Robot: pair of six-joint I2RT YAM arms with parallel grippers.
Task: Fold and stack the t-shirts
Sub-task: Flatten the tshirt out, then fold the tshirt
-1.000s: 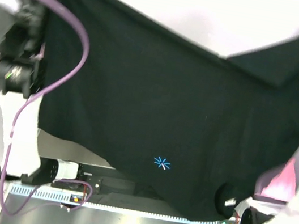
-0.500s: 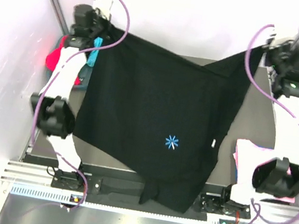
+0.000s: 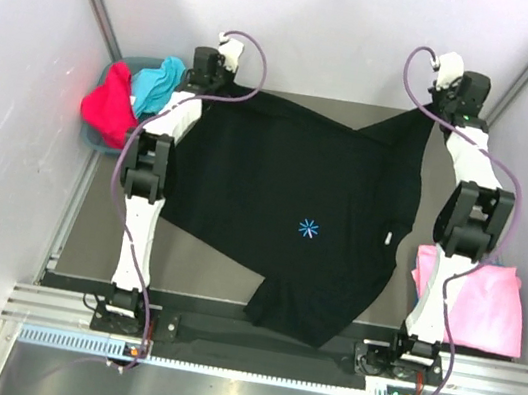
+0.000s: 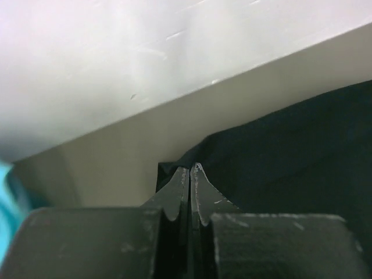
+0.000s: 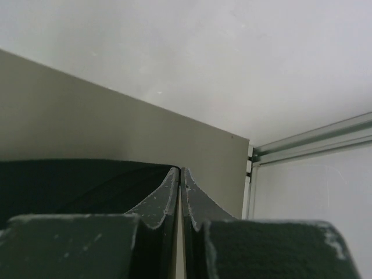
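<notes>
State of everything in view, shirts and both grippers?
black t-shirt: unfolded, logo up, spread over the table, near hem bunched.
pink t-shirt: lying flat at the table's right edge, looks folded.
red t-shirt: crumpled, far left.
turquoise t-shirt: crumpled, against the red one.
left gripper: shut on the black t-shirt's far-left corner.
right gripper: shut on its far-right corner.

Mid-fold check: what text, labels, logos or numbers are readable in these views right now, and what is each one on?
No readable words or numbers in any view.
black t-shirt: carries a light-blue starburst logo, a sign only, no letters.
white tag near that shirt's right edge: too small to read.
Wrist views: no markings visible.
</notes>
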